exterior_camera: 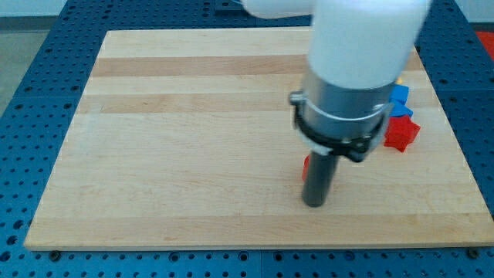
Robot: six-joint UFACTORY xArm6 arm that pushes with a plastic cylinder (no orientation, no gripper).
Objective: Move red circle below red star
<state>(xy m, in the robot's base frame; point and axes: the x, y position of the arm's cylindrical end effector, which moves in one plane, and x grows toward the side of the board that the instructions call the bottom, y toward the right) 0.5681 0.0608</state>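
My tip (315,204) is planted on the wooden board (193,139) toward the view's lower right of centre, the dark rod rising straight from it into the grey collar and white arm body (359,46) that fill the view's top right. I have no fingers and no jaws, only this rod, so nothing is grasped; it can only press against things. A sliver of red (306,167) shows at the rod's left edge, at about 11 o'clock from my tip and touching or just beside the rod (most of it is hidden behind the rod, so I cannot make out its shape, though it may be the red circle). The red star (401,133) lies at roughly 2 o'clock from my tip, well apart from it, near the board's right edge. A blue block (400,97) sits just beside the star at its 12 o'clock, partly hidden by the arm, shape unclear. The board rests on a blue perforated table (31,93).
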